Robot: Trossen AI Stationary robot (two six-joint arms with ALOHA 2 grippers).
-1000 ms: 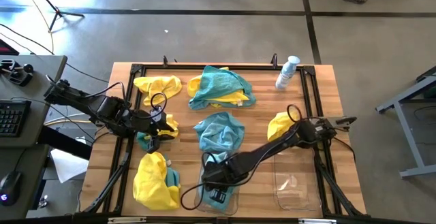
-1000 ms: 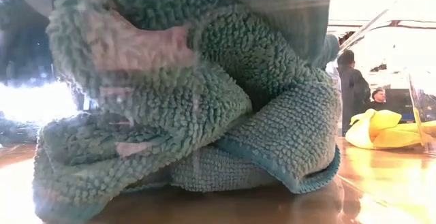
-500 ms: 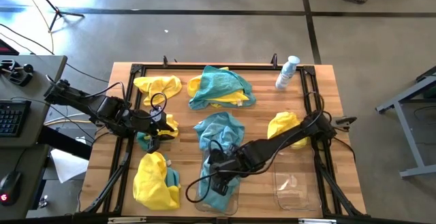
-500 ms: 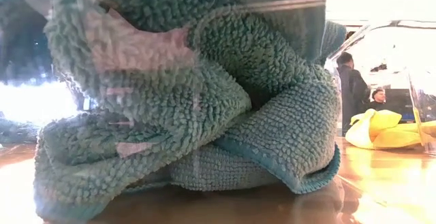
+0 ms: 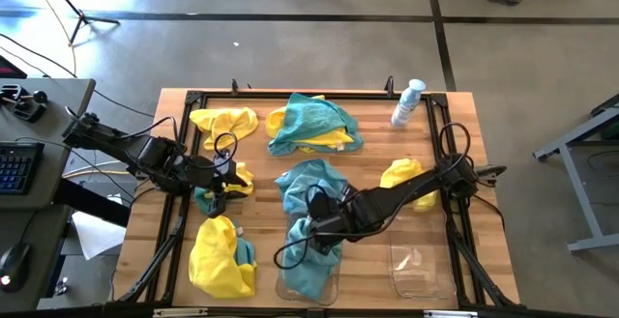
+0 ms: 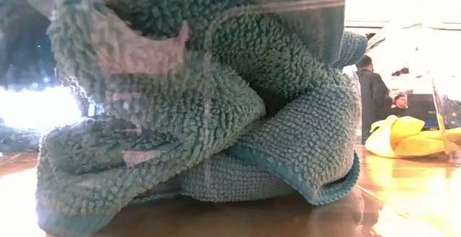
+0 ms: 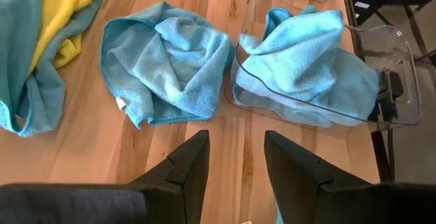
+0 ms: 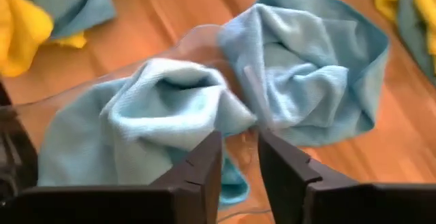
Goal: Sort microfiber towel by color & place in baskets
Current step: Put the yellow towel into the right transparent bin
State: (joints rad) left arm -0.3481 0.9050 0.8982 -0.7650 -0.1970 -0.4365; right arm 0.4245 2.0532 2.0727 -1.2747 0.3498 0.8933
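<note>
Teal microfiber towel (image 5: pixel 311 268) bunched in the left clear basket (image 5: pixel 332 286)

Right clear basket (image 5: pixel 421 268) holds nothing. Right gripper (image 5: pixel 324 223) hovers above the filled basket's far edge, fingers apart, empty; left gripper (image 5: pixel 224 185) released over the table's left side.

— Where does the right arm sit?
— It reaches in from the right edge of the worktop, stretched leftward across the middle, its wrist bent down near the centre. The right pincer (image 5: pixel 322 223) hangs there, pointing down and to the left.
— And its fingers?
— In the right wrist view the two dark fingers (image 8: pixel 197 171) stand a narrow gap apart with nothing between them.
— The left arm?
— It comes in from the left side, folded at the elbow, resting over the left part of the worktop. The left pincer (image 5: pixel 221 185) points toward the centre; its fingers (image 7: pixel 187 169) stand parted, gripping nothing.
</note>
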